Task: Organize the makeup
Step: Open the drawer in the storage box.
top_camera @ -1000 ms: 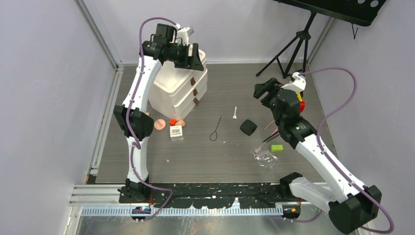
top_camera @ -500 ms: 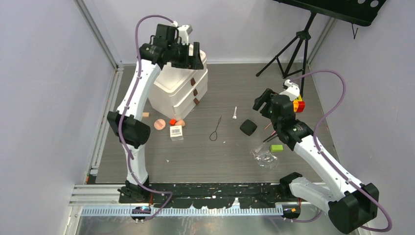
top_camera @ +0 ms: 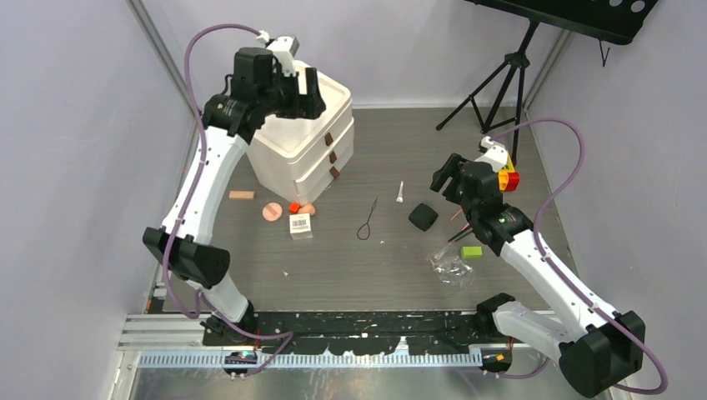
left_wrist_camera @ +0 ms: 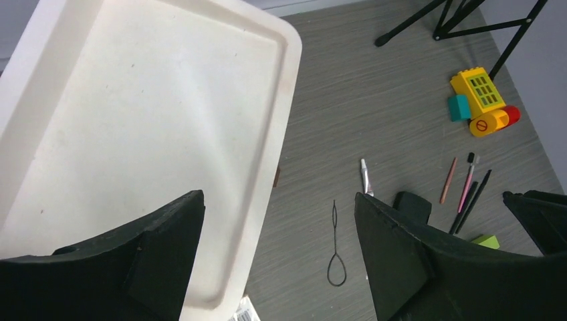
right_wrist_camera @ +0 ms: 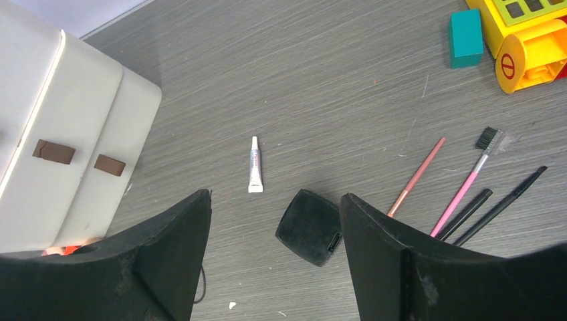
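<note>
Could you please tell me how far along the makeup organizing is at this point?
Nothing visibly put away: the top of the white drawer unit is bare, its drawers closed. Nothing is in hand; the left gripper and right gripper are both open and empty. Left on the table: black compact, white tube, pencils, pink puff, barcoded box, peach sponge.

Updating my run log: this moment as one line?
left gripper: open, empty, over white drawer unit | right gripper: open, empty, near black compact | pencils: lying loose
</note>
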Tool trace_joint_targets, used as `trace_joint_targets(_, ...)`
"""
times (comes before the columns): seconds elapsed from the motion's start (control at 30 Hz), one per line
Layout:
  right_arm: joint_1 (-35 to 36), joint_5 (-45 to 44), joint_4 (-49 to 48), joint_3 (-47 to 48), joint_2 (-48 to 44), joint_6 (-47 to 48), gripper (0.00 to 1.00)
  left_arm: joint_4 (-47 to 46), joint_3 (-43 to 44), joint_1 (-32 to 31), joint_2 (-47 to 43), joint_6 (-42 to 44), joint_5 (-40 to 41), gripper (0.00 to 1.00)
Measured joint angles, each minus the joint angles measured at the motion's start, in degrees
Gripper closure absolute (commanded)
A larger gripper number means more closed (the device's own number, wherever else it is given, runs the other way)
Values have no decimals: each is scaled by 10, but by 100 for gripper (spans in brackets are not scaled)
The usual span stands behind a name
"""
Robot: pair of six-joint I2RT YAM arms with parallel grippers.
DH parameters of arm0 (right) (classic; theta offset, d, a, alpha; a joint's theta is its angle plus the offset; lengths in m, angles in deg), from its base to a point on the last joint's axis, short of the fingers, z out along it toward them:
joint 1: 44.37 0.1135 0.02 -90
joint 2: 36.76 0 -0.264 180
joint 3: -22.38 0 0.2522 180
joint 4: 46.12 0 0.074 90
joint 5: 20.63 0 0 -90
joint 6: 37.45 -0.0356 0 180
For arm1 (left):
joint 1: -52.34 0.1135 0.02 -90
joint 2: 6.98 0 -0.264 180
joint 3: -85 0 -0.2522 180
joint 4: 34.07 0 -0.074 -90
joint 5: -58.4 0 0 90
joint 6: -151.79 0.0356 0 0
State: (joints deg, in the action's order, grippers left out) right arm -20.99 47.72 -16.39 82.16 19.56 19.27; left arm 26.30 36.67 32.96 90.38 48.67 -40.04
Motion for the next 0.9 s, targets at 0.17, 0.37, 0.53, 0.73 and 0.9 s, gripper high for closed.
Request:
trace_joint_targets(0.17, 0, 4, 0, -1, 5, 0, 25, -24, -92, 0, -64, -2, 37, 15)
trace_joint_targets(0.37, 0, 8, -16, -15, 5, 1, 25, -38, -163, 0, -127, -2, 68, 14)
trace_joint_targets(0.53, 0, 8, -27, -30, 5, 1, 25, -42, -204, 0, -166, 1, 91, 12)
trace_joint_targets(0.73, 0, 31, -44, -30, 5, 0, 25, -42, -242, 0, -197, 2, 101, 9)
trace_joint_targets(0.9, 0, 53, -57, -30, 11, -3, 25, -39, -277, 0, -221, 3, 120, 6)
